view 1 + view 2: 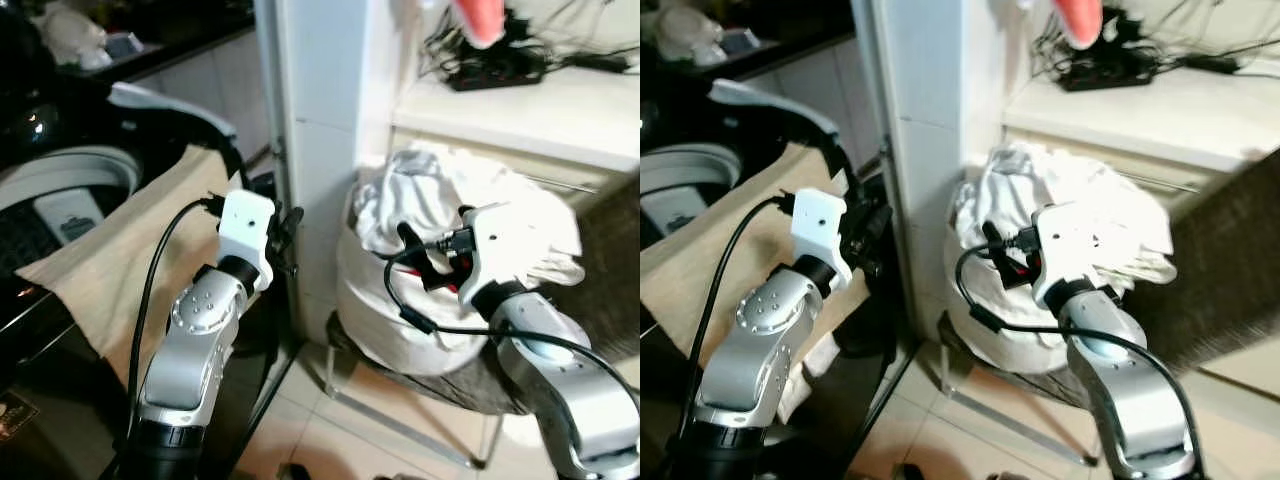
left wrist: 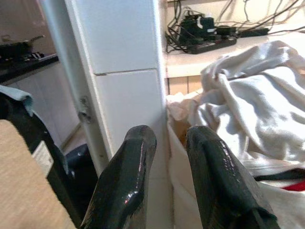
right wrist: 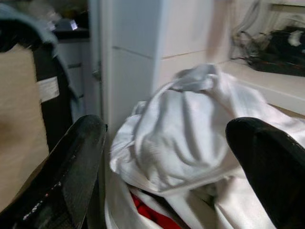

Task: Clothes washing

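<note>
**Laundry still in the basket, nothing loaded yet**

By the look of it the job has barely begun. The clothes (image 1: pixel 440 200), mostly white with a bit of red showing underneath, are still heaped in the basket (image 1: pixel 375 320), which sits on a dark seat with metal legs on the tiled floor (image 1: pixel 330 440). The right end effector (image 1: pixel 425 262) is held just in front of the heap with its fingers wide apart around nothing; in the right wrist view the white cloth lies between and beyond them, not yet gripped. The left end effector (image 2: pixel 167 176) is raised beside the white pillar (image 1: pixel 315 120), its fingers (image 2: pixel 128 171) a little apart and empty.

What is left, judging from this, is nearly everything: taking hold of a garment, carrying it across, and putting it in the washer (image 1: pixel 60 190), whose round grey opening shows at the robot's left. A beige cloth (image 1: pixel 130 250) is draped over the dark surface next to that opening.

The room is a tight utility corner. Behind the basket runs a pale worktop (image 1: pixel 540 110) carrying a power strip (image 1: pixel 495 65) and a tangle of black cables. Farther left, behind the washer, a dark worktop holds a few small items, too blurred to tell.
</note>
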Controlling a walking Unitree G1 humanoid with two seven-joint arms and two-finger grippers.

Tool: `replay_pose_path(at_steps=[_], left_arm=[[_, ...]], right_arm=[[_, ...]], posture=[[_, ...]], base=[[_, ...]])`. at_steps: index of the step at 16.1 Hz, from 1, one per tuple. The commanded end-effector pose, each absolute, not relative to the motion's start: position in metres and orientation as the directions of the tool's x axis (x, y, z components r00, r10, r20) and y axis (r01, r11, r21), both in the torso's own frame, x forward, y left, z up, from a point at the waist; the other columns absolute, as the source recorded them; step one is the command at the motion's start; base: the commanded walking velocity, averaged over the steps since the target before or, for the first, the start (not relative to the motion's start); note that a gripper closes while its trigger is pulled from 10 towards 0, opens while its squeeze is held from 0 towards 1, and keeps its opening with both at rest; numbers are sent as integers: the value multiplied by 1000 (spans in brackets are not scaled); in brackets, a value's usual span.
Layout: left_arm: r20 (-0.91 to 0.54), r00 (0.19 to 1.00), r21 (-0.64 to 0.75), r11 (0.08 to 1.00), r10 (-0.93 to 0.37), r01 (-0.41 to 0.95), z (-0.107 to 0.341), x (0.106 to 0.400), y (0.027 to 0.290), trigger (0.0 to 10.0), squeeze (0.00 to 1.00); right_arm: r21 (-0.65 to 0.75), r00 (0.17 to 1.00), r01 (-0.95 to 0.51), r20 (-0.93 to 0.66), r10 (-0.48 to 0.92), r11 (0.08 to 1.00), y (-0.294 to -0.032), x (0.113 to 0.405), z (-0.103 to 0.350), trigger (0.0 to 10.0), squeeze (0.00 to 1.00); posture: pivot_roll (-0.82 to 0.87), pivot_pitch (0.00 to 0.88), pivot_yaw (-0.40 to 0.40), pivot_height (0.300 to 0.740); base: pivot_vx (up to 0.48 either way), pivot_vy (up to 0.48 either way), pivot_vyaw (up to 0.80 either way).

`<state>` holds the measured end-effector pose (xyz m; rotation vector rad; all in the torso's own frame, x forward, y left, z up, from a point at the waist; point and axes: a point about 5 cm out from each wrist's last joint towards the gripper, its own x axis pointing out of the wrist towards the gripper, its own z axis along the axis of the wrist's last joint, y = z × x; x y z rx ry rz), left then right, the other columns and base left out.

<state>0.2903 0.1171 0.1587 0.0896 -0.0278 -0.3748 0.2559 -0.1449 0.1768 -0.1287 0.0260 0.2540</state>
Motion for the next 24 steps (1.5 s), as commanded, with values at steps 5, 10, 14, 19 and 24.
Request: replay_pose_path(at_steps=[5,10,14,19,24], left_arm=[[39,962,96,959,-270,265,164,295,126,10000,0],[44,972,87,970,-230,226,165,296,129,10000,0],[57,977,61,977,-206,203,166,298,133,10000,0],[71,850,81,852,-523,517,172,282,118,10000,0],[31,845,96,844,-533,528,171,286,118,10000,0]], right_arm=[[-186,947,-318,-9,322,930,-148,257,179,10000,0],[-250,951,-287,42,307,925,-155,265,189,10000,0],[-213,949,-296,42,311,931,-158,267,198,10000,0],[-220,996,-51,-80,34,974,-194,277,216,10000,1000],[-271,979,-2,-196,-53,962,-205,274,239,10000,1000]], posture=[[-61,0,24,740],[-50,0,7,740],[-48,0,3,740],[-62,0,15,740],[-76,0,26,740]], base=[[414,0,301],[412,0,160],[167,0,0],[0,0,0],[0,0,0]])
